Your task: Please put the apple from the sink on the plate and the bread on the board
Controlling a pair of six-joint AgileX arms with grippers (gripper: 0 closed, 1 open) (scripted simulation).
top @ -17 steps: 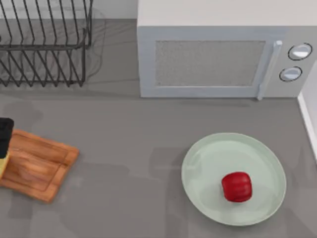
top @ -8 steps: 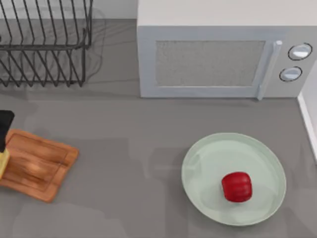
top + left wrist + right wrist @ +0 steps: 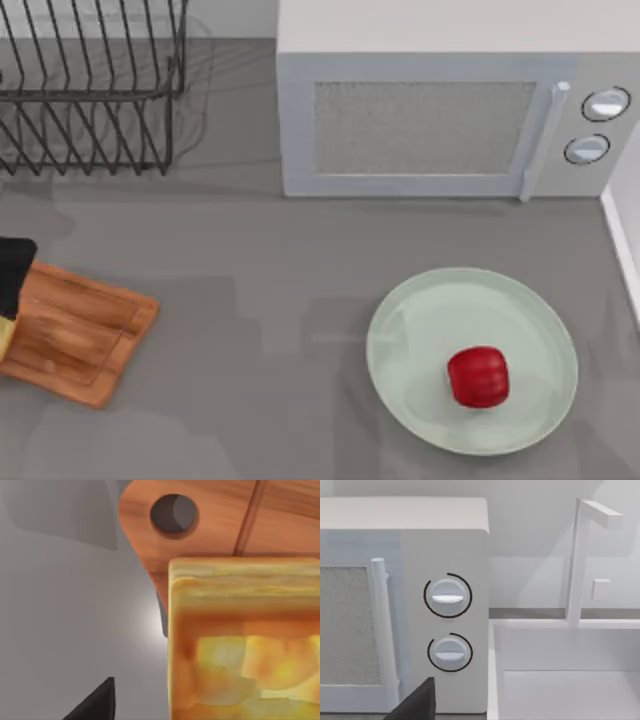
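The red apple (image 3: 478, 376) lies on the pale green plate (image 3: 420, 300), right of its middle. At the table's left edge the wooden board (image 3: 80, 335) sits at a slant. The bread (image 3: 5, 335) shows as a yellow sliver at the board's left end, under my left gripper (image 3: 12, 275). In the left wrist view the bread (image 3: 245, 640) looms large over the board (image 3: 220, 535) near its hanging hole. A dark fingertip (image 3: 95, 705) stands apart from the bread with grey table between them, so the gripper is open.
A white microwave (image 3: 450, 100) stands at the back, with a black wire dish rack (image 3: 90, 90) at the back left. My right arm is parked; its fingertip (image 3: 415, 702) faces the microwave dials and the white sink (image 3: 560, 680) with its faucet (image 3: 580, 565).
My left gripper shifted a little back and then forward again at the table's left edge. Bread, board, apple and plate kept their places.
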